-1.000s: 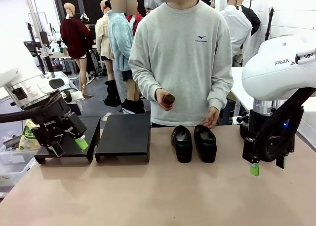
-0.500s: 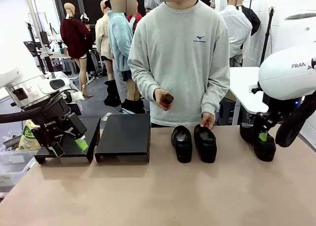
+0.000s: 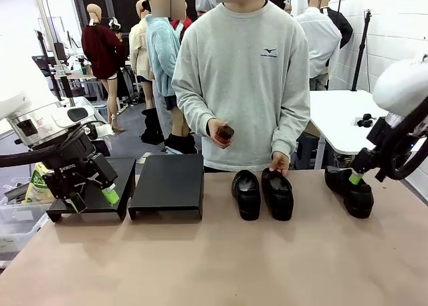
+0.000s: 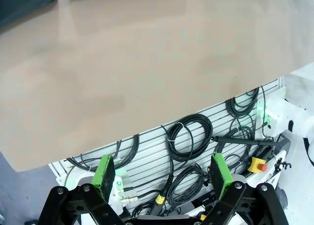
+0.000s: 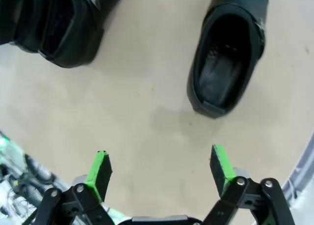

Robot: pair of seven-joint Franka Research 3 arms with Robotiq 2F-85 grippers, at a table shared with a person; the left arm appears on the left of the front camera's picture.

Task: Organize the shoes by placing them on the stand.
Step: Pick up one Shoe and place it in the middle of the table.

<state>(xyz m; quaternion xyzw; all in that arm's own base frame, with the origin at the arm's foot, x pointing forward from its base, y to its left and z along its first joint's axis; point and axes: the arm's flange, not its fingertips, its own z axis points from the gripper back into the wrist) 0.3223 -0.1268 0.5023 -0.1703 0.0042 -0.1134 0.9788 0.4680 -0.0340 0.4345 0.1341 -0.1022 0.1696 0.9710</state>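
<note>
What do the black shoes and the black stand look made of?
Black rounded-toe dress shoes: likely leather or faux leather, slightly glossy, soft highlights on the toes. Low black sloped-top stand: matte, flat panels without shine; painted metal or wood, cannot tell which.

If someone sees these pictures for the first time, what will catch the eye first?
A person in a grey sweatshirt stands at the far side, one hand on a pair of black shoes at mid-table. At the right, the right gripper hangs open just above a third shoe; the low black stand sits at the left.
</note>
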